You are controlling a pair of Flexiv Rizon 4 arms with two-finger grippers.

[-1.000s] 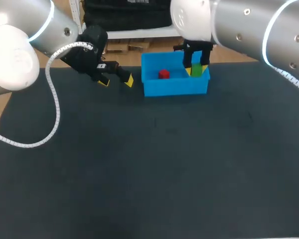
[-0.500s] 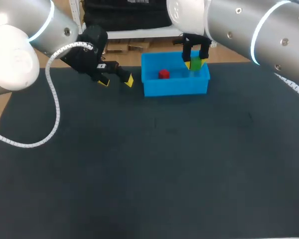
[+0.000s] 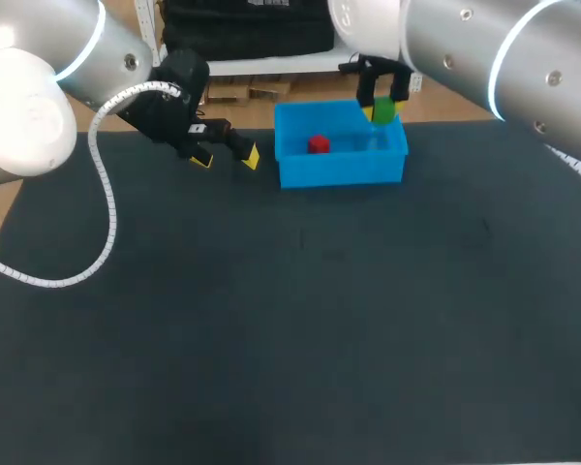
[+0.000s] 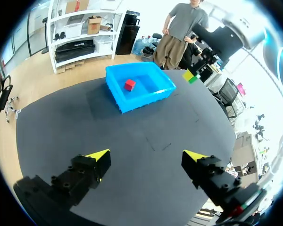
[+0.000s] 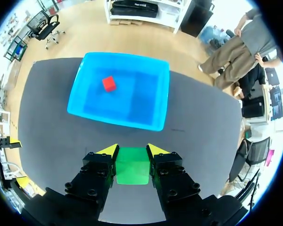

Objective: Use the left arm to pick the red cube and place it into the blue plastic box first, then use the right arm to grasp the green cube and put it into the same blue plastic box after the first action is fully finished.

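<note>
**Green cube** [image 5: 132,173] — a small rigid block with flat faces. We are judging it light and hard, unlikely to deform, though its smooth sides may slip under a loose pinch. The best hold is on two opposite flat faces, centred.

**Right gripper** [image 3: 382,107] — we are finding it clamped on the green cube, one yellow tip against each side face. It is holding the cube off the table [image 3: 300,320], near the far right corner of the box [image 3: 341,174]. In the right wrist view the box is lying ahead of the fingers, not under them. We are therefore reckoning that the cube is not yet over the opening.

**Red cube** [image 3: 318,144] — this is lying on the floor of the box, toward the left arm's side and touching no wall.

**Left gripper** [image 4: 146,155] — its fingers are standing wide apart and holding nothing. It is hovering beside the box's left wall, apart from it.
</note>
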